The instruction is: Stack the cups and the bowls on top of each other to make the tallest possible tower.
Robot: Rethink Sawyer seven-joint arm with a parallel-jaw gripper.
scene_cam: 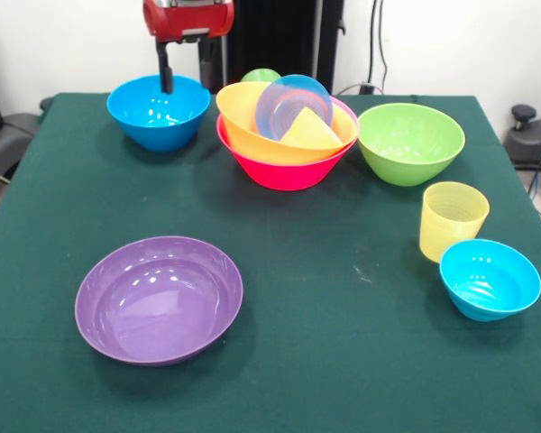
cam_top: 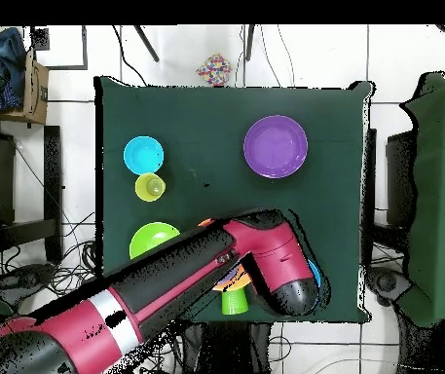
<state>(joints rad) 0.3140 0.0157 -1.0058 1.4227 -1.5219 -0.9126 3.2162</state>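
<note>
Robot pincer (scene_cam: 187, 77) hangs open over the far edge of a green tabletop (scene_cam: 343, 343), one finger (scene_cam: 166, 72) hovering above a medium blue bowl (scene_cam: 158, 111)

Just beside it, the tower (scene_cam: 287, 135) stands with an orange bowl (scene_cam: 243, 122) nested in a pink bowl (scene_cam: 284, 171), holding a tilted small blue bowl (scene_cam: 293, 99) and a yellow-orange cup (scene_cam: 308, 133), a green cup (scene_cam: 261, 76) behind. A green bowl (scene_cam: 410, 142), ribbed pale yellow cup (scene_cam: 453, 219), second small blue bowl (scene_cam: 490, 279) and purple bowl (scene_cam: 159, 299) stand apart
</note>
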